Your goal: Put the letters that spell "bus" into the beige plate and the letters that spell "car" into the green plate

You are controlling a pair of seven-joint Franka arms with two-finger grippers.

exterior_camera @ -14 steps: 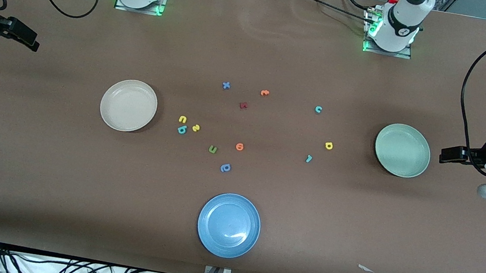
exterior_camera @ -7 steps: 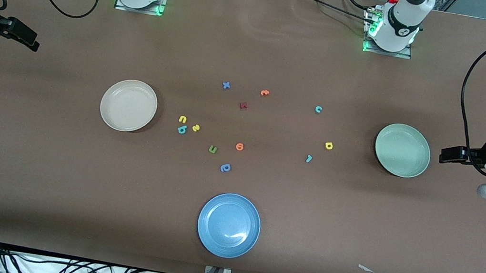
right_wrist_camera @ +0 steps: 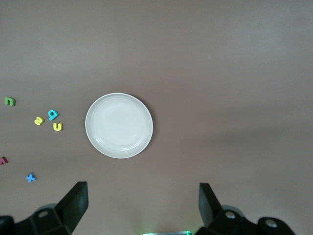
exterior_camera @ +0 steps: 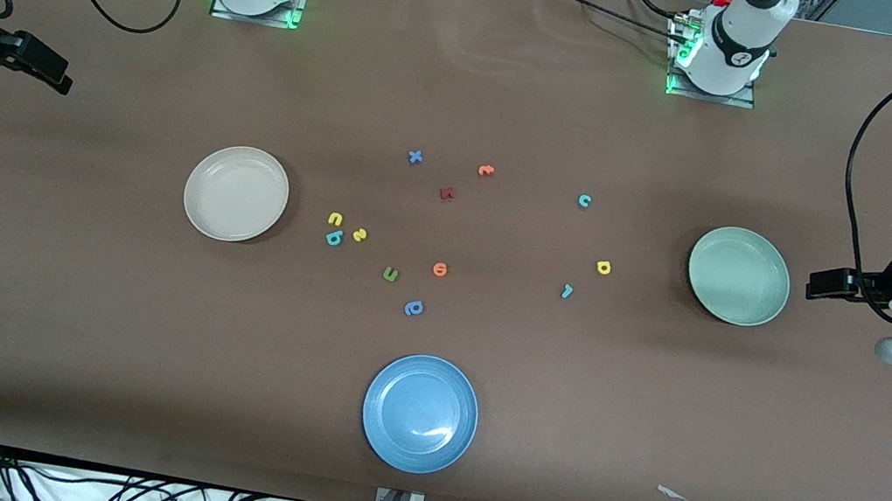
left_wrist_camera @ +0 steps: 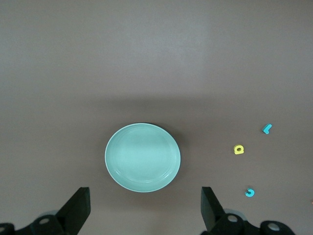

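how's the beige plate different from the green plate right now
The beige plate is cream; the green plate is pale sage. The beige plate sits toward the right arm's end of the table, the green plate toward the left arm's end. The b, u and s lie close beside the beige plate; the nearest letters lie farther from the green plate. Both are round, rimmed, same-sized and empty.

No printed text, label or brand can be read; the only characters are the foam letters themselves on the surface (exterior_camera: 521, 103): a teal "c" (exterior_camera: 584, 201), a blue "x" (exterior_camera: 415, 157), and a yellow "u" (exterior_camera: 336, 219)
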